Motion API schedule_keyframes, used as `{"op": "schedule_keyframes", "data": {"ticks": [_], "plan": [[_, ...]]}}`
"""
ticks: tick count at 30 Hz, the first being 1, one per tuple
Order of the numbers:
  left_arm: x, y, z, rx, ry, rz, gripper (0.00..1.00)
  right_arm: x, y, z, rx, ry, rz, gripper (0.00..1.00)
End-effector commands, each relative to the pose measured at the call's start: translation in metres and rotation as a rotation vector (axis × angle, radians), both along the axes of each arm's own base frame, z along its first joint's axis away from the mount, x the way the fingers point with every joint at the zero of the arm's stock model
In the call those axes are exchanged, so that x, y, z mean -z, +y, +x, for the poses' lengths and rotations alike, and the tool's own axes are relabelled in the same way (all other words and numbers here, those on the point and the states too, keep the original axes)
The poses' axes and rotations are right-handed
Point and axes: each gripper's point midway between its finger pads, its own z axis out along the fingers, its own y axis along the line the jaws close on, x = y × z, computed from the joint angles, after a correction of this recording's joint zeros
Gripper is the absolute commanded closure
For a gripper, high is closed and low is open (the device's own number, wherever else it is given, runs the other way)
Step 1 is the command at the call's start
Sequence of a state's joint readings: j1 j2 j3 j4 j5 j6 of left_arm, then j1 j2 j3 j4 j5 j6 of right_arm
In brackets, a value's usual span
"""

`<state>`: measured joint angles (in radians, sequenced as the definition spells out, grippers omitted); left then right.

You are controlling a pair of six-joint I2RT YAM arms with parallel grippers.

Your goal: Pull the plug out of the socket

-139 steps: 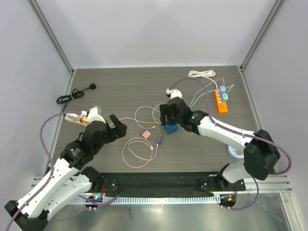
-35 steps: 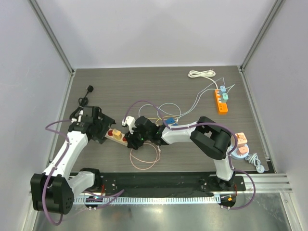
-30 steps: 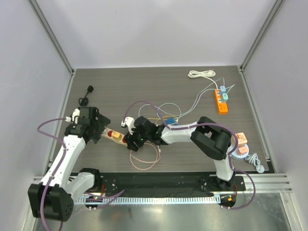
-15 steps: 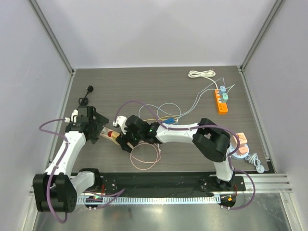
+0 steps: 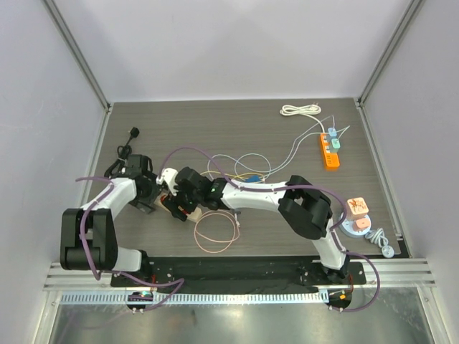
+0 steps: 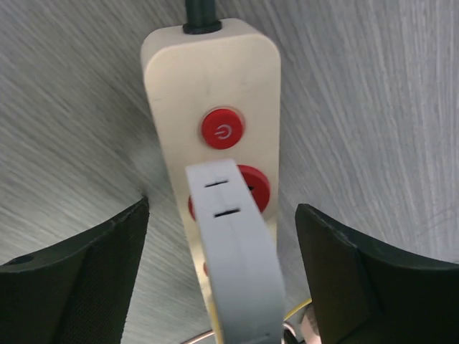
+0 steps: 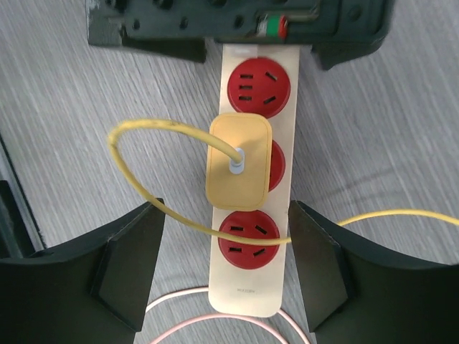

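Note:
A cream power strip (image 7: 254, 236) with three red sockets lies on the table. A yellow plug (image 7: 239, 168) on a yellow cable sits in its middle socket. My right gripper (image 7: 226, 276) is open, with a finger on each side of the strip's free end, just below the plug. My left gripper (image 6: 222, 287) is open and straddles the strip's switch end, near the red power button (image 6: 222, 131). A blurred pale grey slotted piece (image 6: 237, 258) hides the sockets there. In the top view both grippers (image 5: 152, 195) (image 5: 181, 201) meet over the strip (image 5: 191, 213).
A pink cable loop (image 5: 215, 229) lies just in front of the strip. Thin wires (image 5: 244, 165) run back to an orange power strip (image 5: 330, 150). There is a white coiled cable (image 5: 301, 110), a black cord (image 5: 128, 143) at the left, and a round stack (image 5: 356, 218) at the right.
My right gripper has slid left along the strip. My left arm has folded in, bringing its gripper over the strip's switch end. The plug stays in its socket.

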<state>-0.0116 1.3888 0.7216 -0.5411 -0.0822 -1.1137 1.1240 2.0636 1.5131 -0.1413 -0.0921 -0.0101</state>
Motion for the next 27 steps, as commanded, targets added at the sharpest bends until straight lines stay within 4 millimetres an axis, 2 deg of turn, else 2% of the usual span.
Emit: {"op": "schedule_keyframes", "data": {"ticks": [1, 7, 10, 13, 14, 17, 27], "plan": [[-0.006, 0.003, 0.019, -0.024, -0.056, 0.001, 0.18, -0.010, 0.013, 0.001, -0.023, -0.026, 0.022, 0.25], [0.004, 0.010, 0.011, -0.039, -0.049, 0.041, 0.39, -0.013, 0.021, -0.002, -0.026, -0.047, 0.021, 0.24], [0.007, 0.011, 0.009, -0.031, -0.048, 0.046, 0.53, -0.013, 0.024, -0.002, -0.020, -0.056, 0.020, 0.24], [0.009, 0.011, 0.007, -0.015, -0.045, 0.055, 0.70, -0.014, 0.025, -0.003, -0.011, -0.062, 0.022, 0.21], [0.008, 0.012, 0.008, -0.016, -0.051, 0.057, 0.81, -0.013, 0.025, -0.002, -0.007, -0.063, 0.021, 0.21], [0.007, 0.012, 0.007, -0.006, -0.060, 0.061, 1.00, -0.014, 0.029, 0.004, 0.014, -0.086, 0.024, 0.21], [0.004, 0.014, 0.003, 0.018, -0.054, 0.079, 1.00, -0.006, 0.036, 0.025, 0.070, -0.171, 0.019, 0.47]]}}
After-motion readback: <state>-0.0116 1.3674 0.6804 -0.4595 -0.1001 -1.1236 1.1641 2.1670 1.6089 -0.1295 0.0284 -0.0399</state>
